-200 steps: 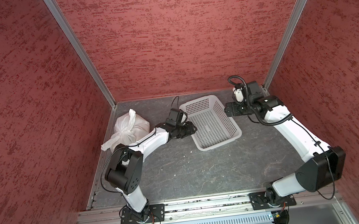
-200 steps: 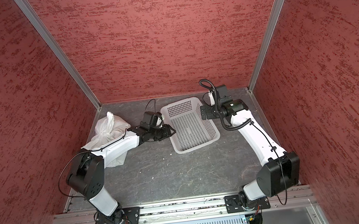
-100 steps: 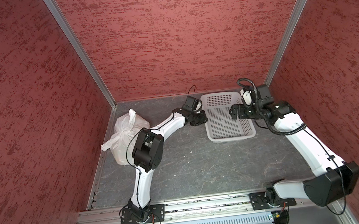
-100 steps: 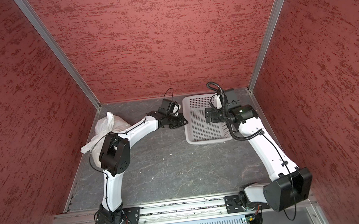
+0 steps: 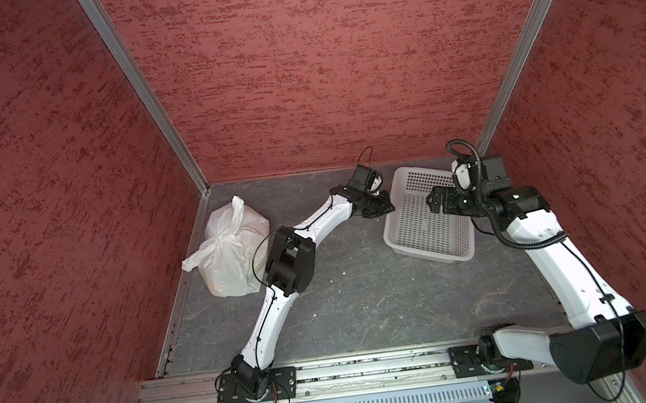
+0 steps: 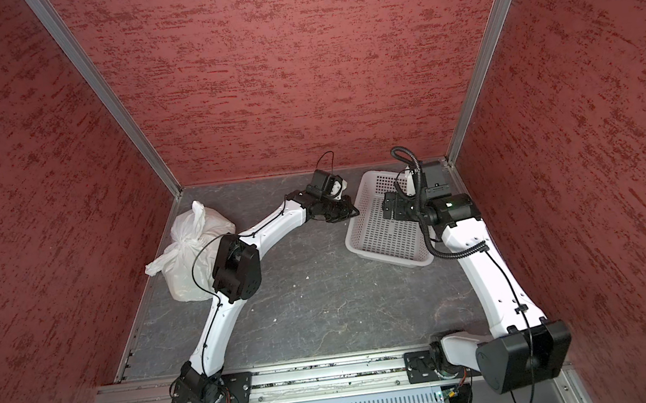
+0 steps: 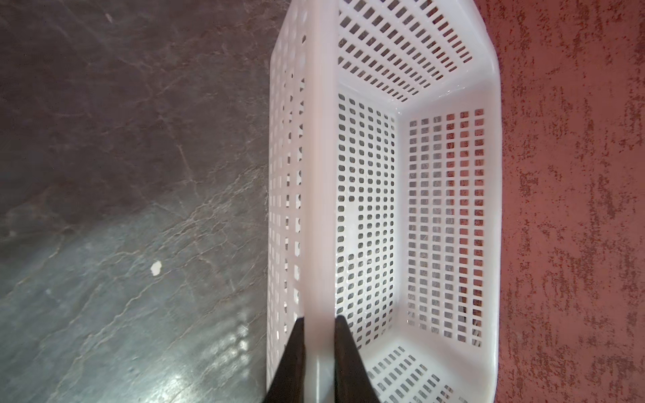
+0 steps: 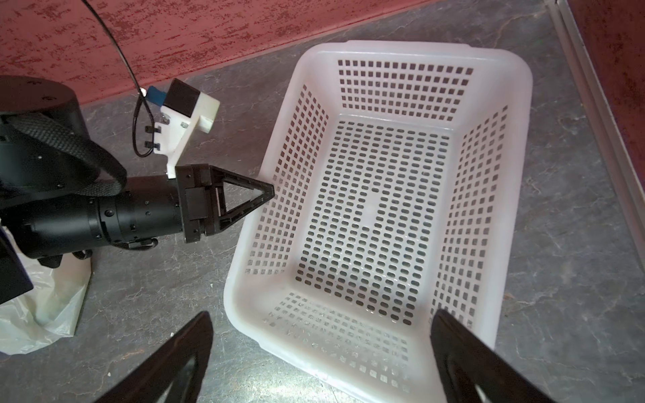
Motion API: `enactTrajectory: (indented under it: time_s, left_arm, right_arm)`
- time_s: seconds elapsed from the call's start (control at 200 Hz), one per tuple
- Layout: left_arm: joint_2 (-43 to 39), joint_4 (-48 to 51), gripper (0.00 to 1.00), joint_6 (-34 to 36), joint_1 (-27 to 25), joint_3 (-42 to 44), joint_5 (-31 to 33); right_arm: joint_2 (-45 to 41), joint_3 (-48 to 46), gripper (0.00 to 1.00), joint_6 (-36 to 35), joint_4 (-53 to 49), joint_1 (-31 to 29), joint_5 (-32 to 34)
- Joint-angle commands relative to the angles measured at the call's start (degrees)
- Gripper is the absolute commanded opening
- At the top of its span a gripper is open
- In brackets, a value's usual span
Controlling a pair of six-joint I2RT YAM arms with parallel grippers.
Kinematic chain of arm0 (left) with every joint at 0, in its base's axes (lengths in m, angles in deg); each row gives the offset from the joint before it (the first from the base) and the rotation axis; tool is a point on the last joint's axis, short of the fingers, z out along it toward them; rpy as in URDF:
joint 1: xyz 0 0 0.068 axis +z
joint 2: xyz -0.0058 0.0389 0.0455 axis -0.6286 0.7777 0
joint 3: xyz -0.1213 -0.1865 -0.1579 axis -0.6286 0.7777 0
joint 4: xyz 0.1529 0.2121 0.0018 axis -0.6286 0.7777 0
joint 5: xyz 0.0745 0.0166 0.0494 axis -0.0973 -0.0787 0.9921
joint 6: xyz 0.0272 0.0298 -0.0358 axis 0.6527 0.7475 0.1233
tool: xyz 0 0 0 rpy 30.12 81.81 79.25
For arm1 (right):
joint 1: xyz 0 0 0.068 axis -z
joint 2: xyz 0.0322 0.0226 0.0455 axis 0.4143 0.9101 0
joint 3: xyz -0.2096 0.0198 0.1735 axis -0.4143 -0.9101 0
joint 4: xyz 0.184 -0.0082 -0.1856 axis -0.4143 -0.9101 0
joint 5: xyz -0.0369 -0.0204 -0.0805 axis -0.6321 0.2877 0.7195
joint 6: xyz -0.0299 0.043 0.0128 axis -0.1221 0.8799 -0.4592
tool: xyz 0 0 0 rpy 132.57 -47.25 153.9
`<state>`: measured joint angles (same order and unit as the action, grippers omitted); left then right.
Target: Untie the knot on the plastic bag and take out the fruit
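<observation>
We see the plastic bag [image 5: 232, 264] at the table's left edge, its knot [image 5: 230, 235] on top and tied, the fruit hidden inside. Farther back and right, the left gripper [image 7: 320, 319] pinches the basket [image 5: 430, 249] rim. The right gripper [image 8: 321, 315] hangs spread wide above it. The bag lies well left of both claws, and the left arm is nearer.

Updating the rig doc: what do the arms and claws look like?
Left arm and right arm: white link shells, black joint housings, thin black cables clipped alongside. Left claw and right claw: black fingers, seen as triangular open frames on the left one. A white bracket carries a black wrist camera. A ribbed black hose runs along the right forearm.
</observation>
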<state>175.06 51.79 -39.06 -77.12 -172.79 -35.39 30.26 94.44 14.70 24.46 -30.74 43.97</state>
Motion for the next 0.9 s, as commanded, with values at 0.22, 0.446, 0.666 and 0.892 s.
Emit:
enactTrajectory:
  time_s: [0.22, 0.446, 0.666, 0.892]
  left_arm:
    - [-12.1, -7.3, 0.72, -3.5, 0.2, 15.6, 3.7]
    - [-22.1, -11.2, 0.77, -3.3, 3.1, 25.6, 5.9]
    - [-31.4, -14.2, 0.78, -3.6, 5.7, 38.9, 6.9]
    - [-36.9, -15.1, 0.79, -3.6, 7.8, 47.5, 6.9]
  right_arm:
    - [6.8, -10.8, 0.98, 10.0, 8.4, 11.3, 5.4]
    - [10.4, -8.3, 0.96, 7.4, 9.0, 11.9, 11.5]
    - [15.6, -8.0, 0.81, 5.3, 11.0, 13.3, 15.7]
    - [21.4, -6.4, 0.65, 2.4, 15.7, 14.2, 17.6]
